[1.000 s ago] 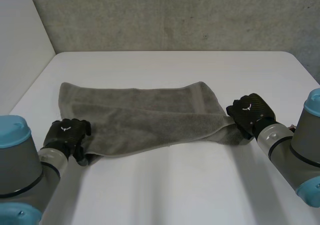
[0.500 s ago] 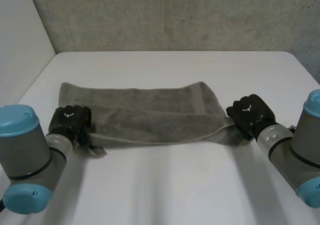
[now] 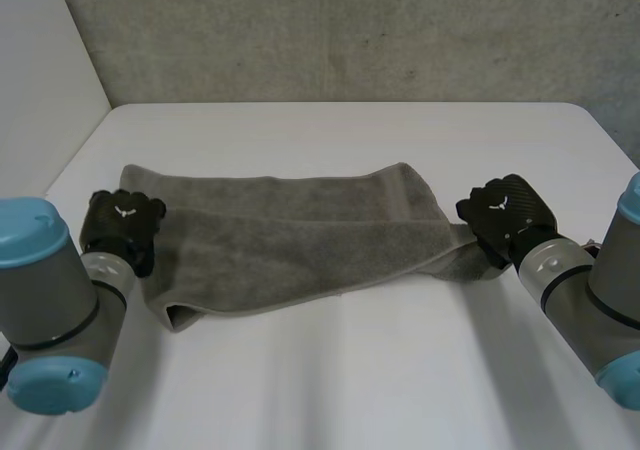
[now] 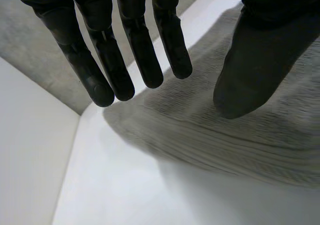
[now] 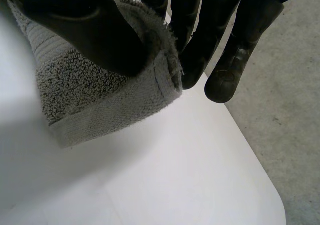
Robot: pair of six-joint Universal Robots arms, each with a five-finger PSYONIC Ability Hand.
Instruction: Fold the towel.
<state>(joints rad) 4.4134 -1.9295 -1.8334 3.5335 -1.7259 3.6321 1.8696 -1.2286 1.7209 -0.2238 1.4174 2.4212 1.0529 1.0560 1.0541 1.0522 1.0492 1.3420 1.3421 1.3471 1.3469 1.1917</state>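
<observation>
Grey towel [image 3: 290,235], right corner pinched in right robot hand [image 3: 503,215]; left robot hand [image 3: 122,225] now farther back, fingers [image 4: 145,60] spread.

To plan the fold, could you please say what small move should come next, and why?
Probably close the left hand on the left end of the towel: its fingers are spread just above that end, while the right hand pinches the right end.
</observation>
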